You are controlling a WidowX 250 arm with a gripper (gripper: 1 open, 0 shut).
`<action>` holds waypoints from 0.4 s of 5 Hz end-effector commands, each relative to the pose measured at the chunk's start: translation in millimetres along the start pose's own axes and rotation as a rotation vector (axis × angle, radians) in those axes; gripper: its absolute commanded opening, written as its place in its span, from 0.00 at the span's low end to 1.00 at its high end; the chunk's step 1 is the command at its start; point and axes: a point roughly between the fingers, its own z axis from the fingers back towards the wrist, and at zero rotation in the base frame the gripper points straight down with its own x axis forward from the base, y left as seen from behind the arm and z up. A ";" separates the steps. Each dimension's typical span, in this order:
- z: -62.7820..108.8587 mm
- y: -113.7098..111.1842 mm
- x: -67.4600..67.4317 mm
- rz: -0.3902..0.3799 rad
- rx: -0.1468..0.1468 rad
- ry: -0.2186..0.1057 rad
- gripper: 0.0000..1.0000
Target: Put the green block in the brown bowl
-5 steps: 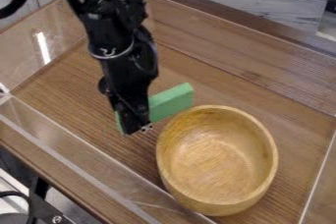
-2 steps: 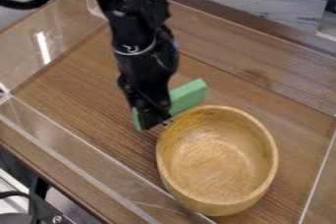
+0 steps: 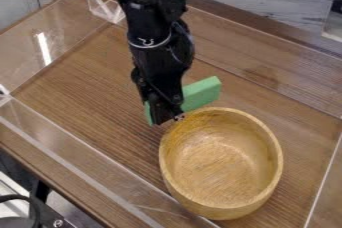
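Note:
The green block [image 3: 203,91] juts out to the right of my gripper [image 3: 163,112], which points straight down and is shut on the block's left end. The block hangs slightly tilted just above the wooden table, next to the far left rim of the brown bowl [image 3: 265,129]. The bowl is large, round and light wood, it sits at the front right, and nothing lies inside it. My fingertips are just outside the bowl's rim, and the arm hides part of the block.
A wooden tabletop [image 3: 80,92] is fenced by clear acrylic walls, with one low wall along the front left edge [image 3: 80,162] and another at the far left [image 3: 54,32]. A grey surface [image 3: 281,2] lies behind the table.
My gripper has moved right and away from the camera toward the bowl's rim, carrying the green block with it. The bowl has stayed put.

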 end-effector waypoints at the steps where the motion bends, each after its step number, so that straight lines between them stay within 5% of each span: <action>1: 14.8 0.9 11.4 -0.047 0.012 -0.037 0.00; 2: 20.6 -4.3 14.2 -0.090 0.005 -0.040 0.00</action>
